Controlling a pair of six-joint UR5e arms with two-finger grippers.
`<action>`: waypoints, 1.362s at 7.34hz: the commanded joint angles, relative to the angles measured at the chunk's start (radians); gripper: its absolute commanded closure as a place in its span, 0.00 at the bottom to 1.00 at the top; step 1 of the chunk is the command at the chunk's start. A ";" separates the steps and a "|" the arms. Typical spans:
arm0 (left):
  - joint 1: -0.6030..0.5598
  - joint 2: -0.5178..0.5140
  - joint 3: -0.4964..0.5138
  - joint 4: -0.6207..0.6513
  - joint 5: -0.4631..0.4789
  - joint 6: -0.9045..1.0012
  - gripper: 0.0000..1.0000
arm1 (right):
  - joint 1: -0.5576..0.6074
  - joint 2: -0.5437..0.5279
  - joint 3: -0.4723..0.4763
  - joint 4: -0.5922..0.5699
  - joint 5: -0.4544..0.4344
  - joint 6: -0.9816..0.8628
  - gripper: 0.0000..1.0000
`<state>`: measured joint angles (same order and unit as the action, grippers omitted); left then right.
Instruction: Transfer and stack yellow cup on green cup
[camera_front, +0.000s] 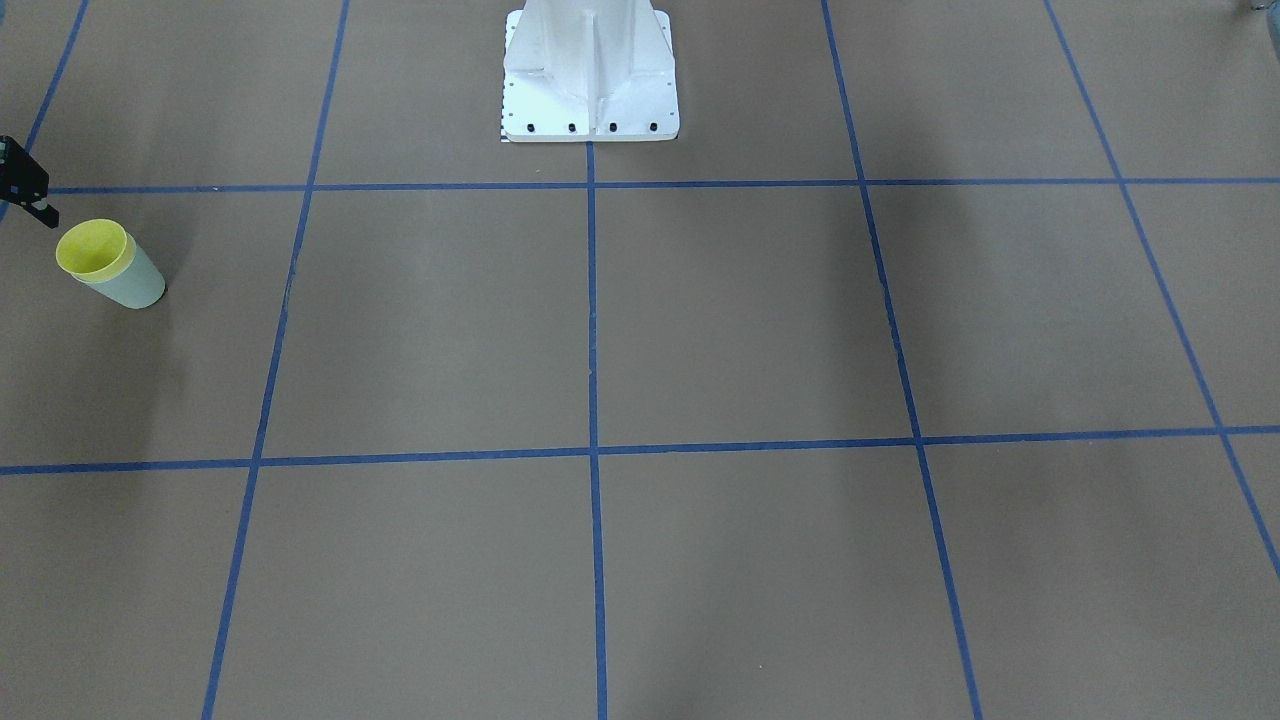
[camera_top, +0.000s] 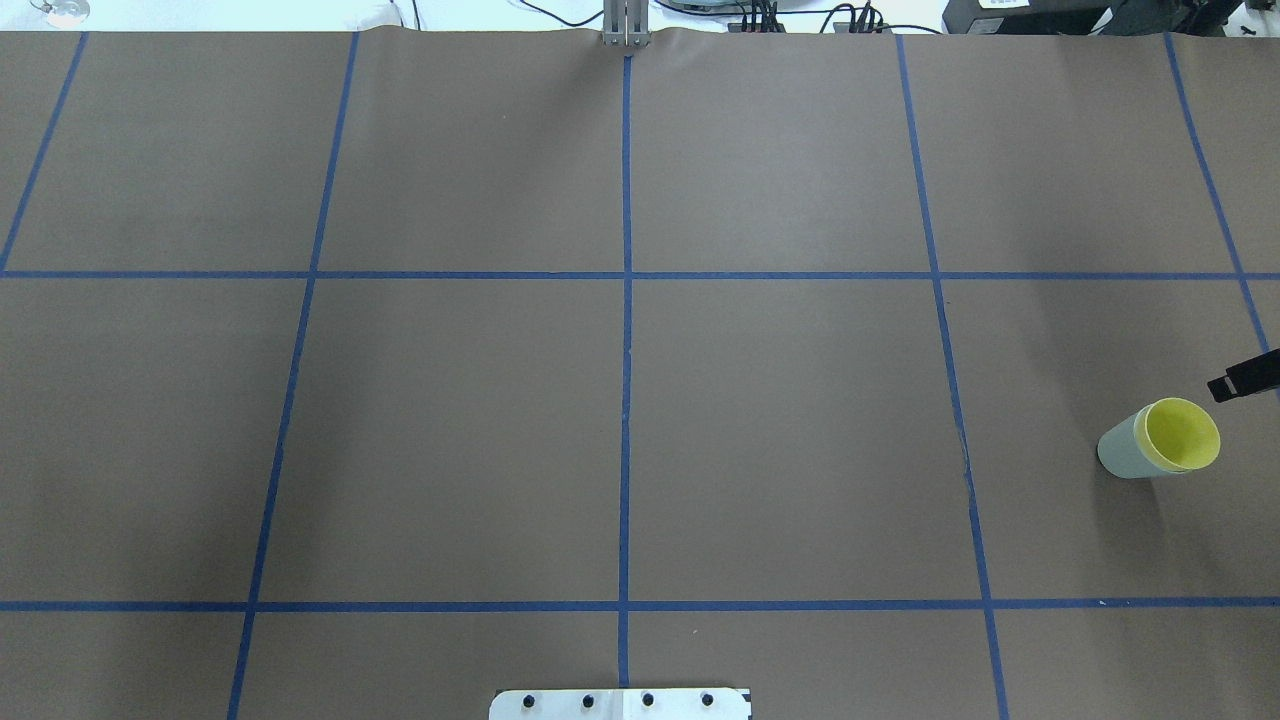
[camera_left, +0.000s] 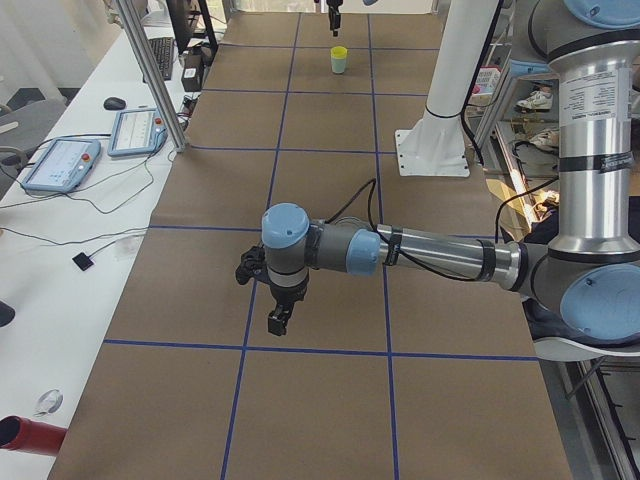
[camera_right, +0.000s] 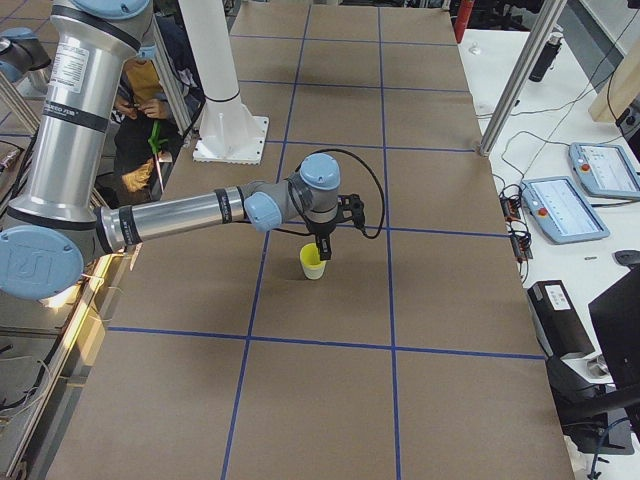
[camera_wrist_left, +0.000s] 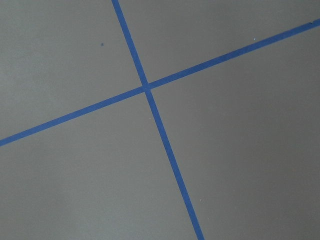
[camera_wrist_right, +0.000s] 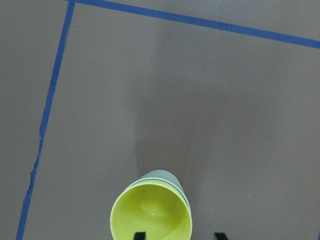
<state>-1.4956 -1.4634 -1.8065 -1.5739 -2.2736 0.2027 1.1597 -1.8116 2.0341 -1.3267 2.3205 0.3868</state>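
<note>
The yellow cup (camera_wrist_right: 151, 215) sits nested inside the green cup (camera_wrist_right: 159, 176), upright on the brown table at the robot's far right. The stack also shows in the overhead view, yellow cup (camera_top: 1183, 434) in green cup (camera_top: 1122, 452), and in the front view, yellow cup (camera_front: 93, 250) in green cup (camera_front: 135, 283). My right gripper (camera_wrist_right: 179, 235) hangs just above the stack, open and empty, one fingertip over the yellow cup's mouth, the other outside its rim. My left gripper (camera_left: 278, 318) hovers over the table's left end; I cannot tell if it is open.
The white robot base (camera_front: 590, 90) stands at the table's middle on the robot's edge. Blue tape lines (camera_top: 627, 300) divide the brown table into squares. Tablets and cables (camera_right: 560, 205) lie on the side bench beyond the far edge.
</note>
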 joint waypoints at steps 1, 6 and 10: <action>-0.002 0.003 0.033 0.002 0.000 -0.002 0.00 | 0.087 0.088 -0.078 -0.022 -0.001 -0.011 0.00; -0.107 0.055 0.050 -0.001 -0.039 0.004 0.00 | 0.435 0.149 -0.221 -0.305 -0.012 -0.538 0.00; -0.135 0.097 -0.017 -0.032 -0.041 0.004 0.00 | 0.485 0.055 -0.227 -0.295 -0.021 -0.530 0.00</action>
<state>-1.6308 -1.3778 -1.8112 -1.6024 -2.3144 0.2063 1.6395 -1.7463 1.8114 -1.6209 2.3046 -0.1456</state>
